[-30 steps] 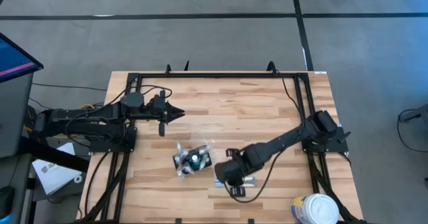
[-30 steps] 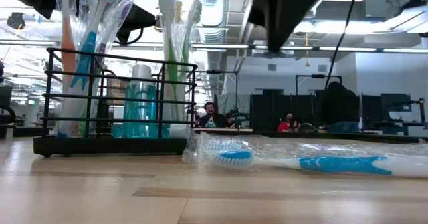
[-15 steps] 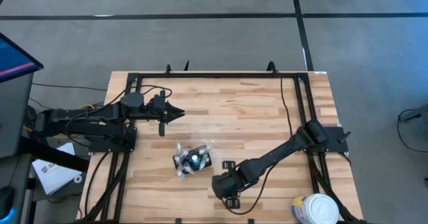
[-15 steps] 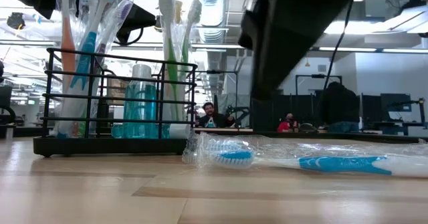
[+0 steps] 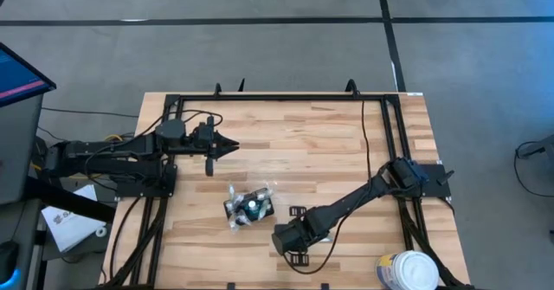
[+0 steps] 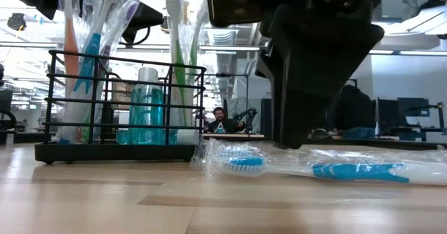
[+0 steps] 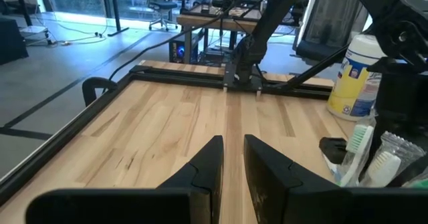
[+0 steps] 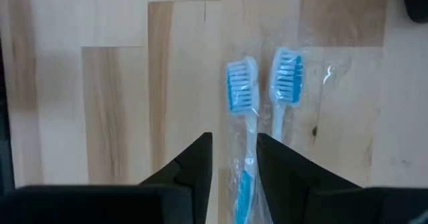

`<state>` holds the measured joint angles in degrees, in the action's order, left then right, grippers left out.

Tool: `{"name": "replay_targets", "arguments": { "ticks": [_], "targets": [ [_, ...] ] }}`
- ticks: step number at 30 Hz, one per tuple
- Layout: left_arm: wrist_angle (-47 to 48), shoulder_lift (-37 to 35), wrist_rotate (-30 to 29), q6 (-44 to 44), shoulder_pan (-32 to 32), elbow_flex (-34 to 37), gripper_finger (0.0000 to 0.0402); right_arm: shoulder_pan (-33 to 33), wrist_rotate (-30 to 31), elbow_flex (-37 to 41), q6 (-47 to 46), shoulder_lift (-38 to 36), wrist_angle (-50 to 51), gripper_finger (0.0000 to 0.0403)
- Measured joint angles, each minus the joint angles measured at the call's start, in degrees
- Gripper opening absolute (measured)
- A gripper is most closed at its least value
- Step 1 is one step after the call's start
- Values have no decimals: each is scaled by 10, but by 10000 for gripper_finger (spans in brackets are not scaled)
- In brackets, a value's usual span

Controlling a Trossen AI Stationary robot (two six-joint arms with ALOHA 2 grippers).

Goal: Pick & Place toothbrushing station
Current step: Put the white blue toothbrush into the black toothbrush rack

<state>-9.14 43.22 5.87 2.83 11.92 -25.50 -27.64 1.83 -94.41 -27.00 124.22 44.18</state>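
The toothbrushing station (image 5: 249,208) is a black wire rack (image 6: 119,108) that stands on the table with its flat base down. It holds upright wrapped toothbrushes and a teal bottle. To its right, two blue-and-white toothbrushes (image 8: 242,90) in clear wrap (image 6: 314,170) lie flat on the wood. My right gripper (image 8: 234,140) points down, open, just above them. Its fingers stand on either side of one brush's handle without touching it. My left gripper (image 5: 232,147) hovers at the far left, its fingers (image 7: 217,157) nearly together with nothing between them.
A white round tub (image 5: 407,271) with blue-yellow print stands at the near right corner. A black metal frame (image 5: 286,98) runs around the table's edges. Bare wood lies between the two arms and toward the far edge. People sit in the room beyond the table.
My right gripper has come down and moved a little toward the table's near-left, onto the wrapped toothbrushes, and now shows low over them in the low view. Its jaws keep the same gap. The toothbrushes and the station have not moved.
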Motion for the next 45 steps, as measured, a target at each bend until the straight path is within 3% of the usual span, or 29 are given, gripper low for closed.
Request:
{"name": "replay_targets", "arguments": {
  "ticks": [20, 27, 34, 45],
  "targets": [
    [-4, 0, 0, 0, 0, 0, 53, 0, -3, 0, 4, 28, -12, 105],
    [-4, 0, 0, 0, 0, 0, 53, 5, -5, 0, 1, 27, -13, 70],
    [-4, 0, 0, 0, 0, 0, 53, 16, -29, 0, 4, 26, -13, 8],
    [-3, 0, 0, 0, 0, 0, 53, 18, -50, 0, 20, -8, -25, 2]
  ]
}}
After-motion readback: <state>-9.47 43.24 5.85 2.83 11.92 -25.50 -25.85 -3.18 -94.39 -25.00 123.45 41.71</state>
